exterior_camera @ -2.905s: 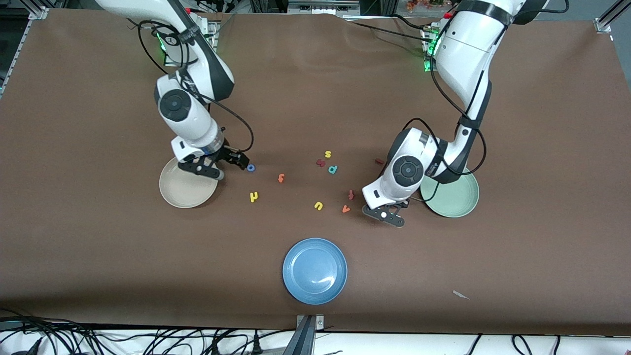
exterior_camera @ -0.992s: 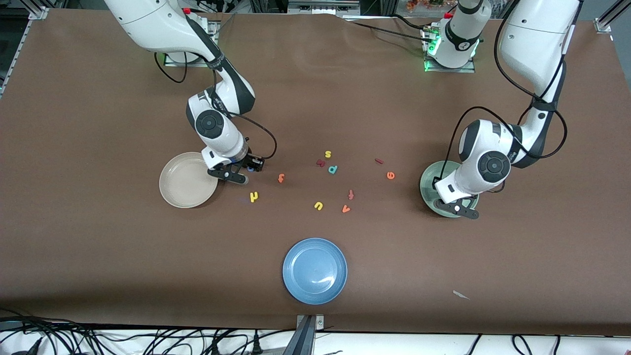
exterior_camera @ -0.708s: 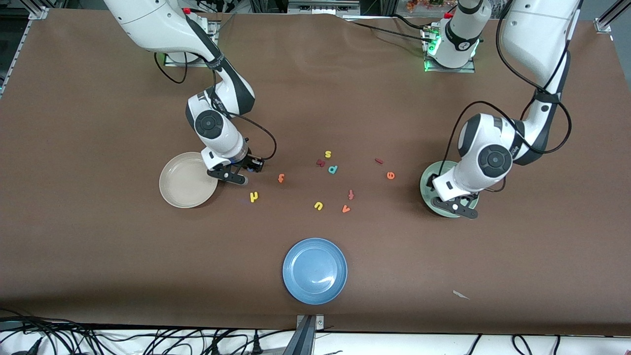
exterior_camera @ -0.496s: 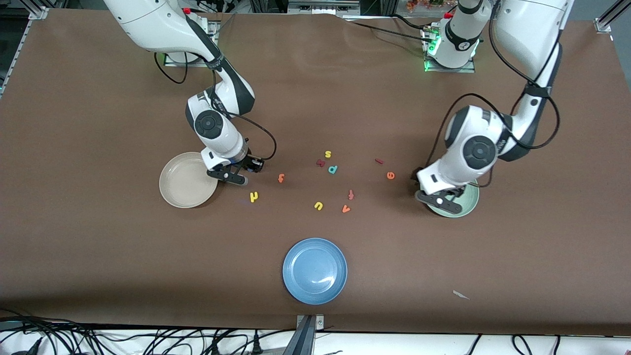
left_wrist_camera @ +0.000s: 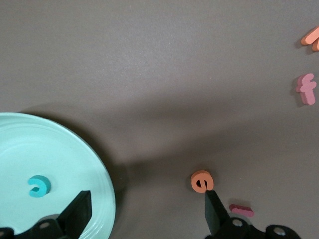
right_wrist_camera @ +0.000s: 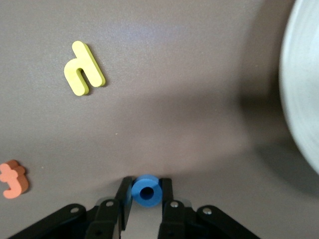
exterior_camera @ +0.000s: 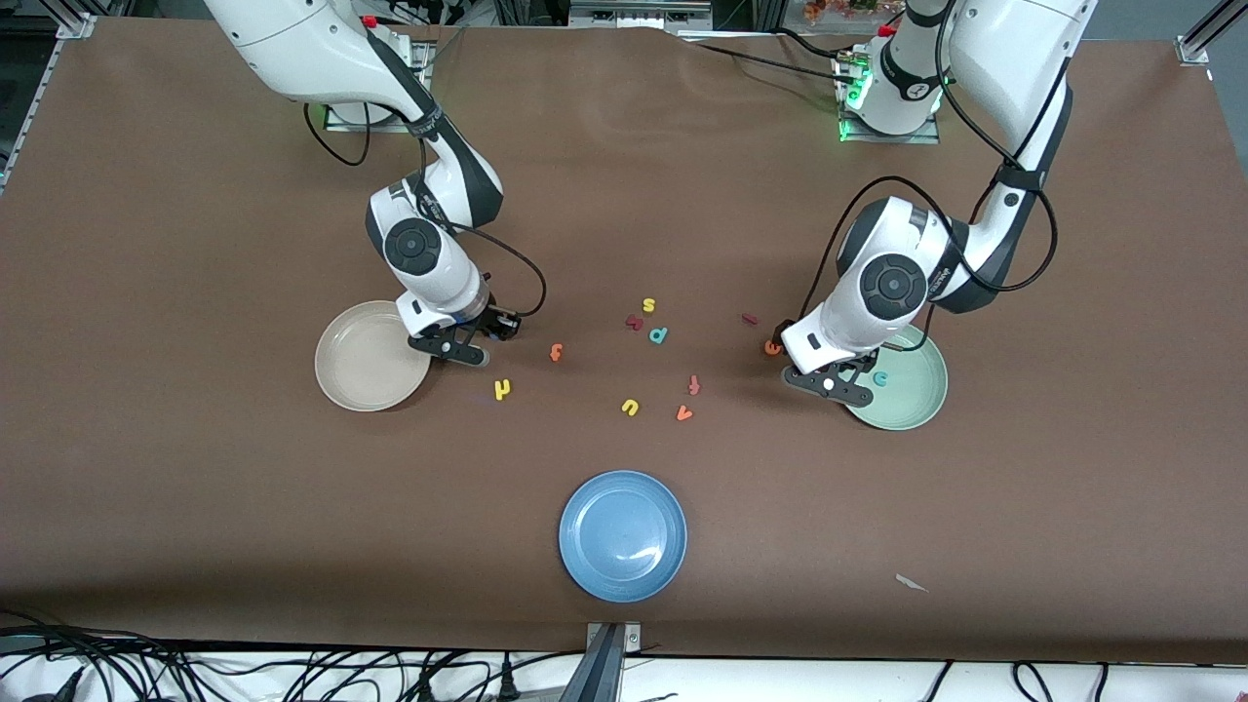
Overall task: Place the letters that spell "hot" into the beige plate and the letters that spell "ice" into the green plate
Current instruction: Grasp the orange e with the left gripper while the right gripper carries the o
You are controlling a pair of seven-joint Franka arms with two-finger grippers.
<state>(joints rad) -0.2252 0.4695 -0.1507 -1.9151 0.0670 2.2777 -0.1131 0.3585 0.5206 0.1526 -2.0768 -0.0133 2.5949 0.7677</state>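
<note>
Blue o (right_wrist_camera: pixel 146 189): on the table beside the beige plate (exterior_camera: pixel 361 375), pinched in the right gripper (right_wrist_camera: pixel 146 195).
Next hop: plate lies right next to the claw.
Orange e (left_wrist_camera: pixel 201 180): on the table, well below the wide-spread left gripper (left_wrist_camera: pixel 144 209).
Teal c (left_wrist_camera: pixel 38 185): in the green plate (left_wrist_camera: pixel 89 164).

Three plates and twelve foam letters on the table, by our count.

We count one beige plate (exterior_camera: pixel 341 380), one green plate (exterior_camera: pixel 921 395) and one blue plate (exterior_camera: pixel 624 570). Among the letters we find three yellow, namely the yellow h (exterior_camera: pixel 502 389), yellow s (exterior_camera: pixel 648 304) and yellow u (exterior_camera: pixel 630 407). Three are orange: the orange t (exterior_camera: pixel 556 352), orange e (exterior_camera: pixel 772 346) and orange v (exterior_camera: pixel 684 413). Three are red: the red bar (exterior_camera: pixel 750 318), the red f (exterior_camera: pixel 694 384) and a red letter (exterior_camera: pixel 634 322) we cannot read. Two are teal, the teal p (exterior_camera: pixel 659 334) and teal c (exterior_camera: pixel 880 379), and there is a single blue o (right_wrist_camera: pixel 146 190).
</note>
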